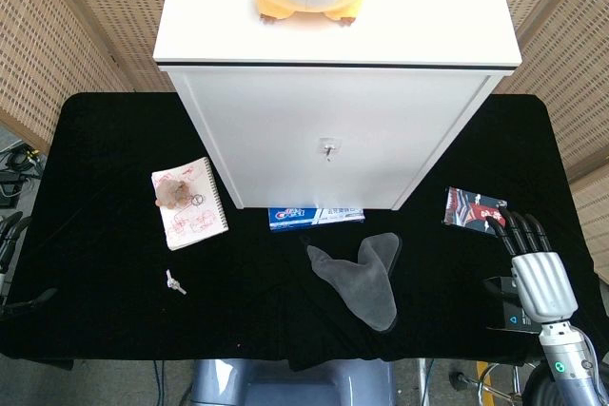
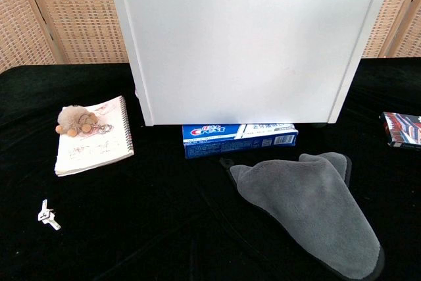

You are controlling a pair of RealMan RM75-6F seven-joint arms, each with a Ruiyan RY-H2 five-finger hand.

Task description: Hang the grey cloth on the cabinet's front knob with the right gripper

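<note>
Cloth: your grey cloth (image 1: 360,278) lies flat on the counter (image 1: 105,140), just in front of the toothpaste box (image 1: 316,216), well left of your right hand (image 1: 533,268).
Knob: the knob (image 1: 328,149) sits mid-front on the cabinet (image 1: 333,130).
Right hand: empty, fingers extended, near the counter's right front edge.
Views: only the head view shows the hand and knob.

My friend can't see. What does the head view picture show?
A grey cloth lies flat on a black table before a white cabinet with a small front knob. The robot's right hand hovers off to the right, holding nothing.
</note>
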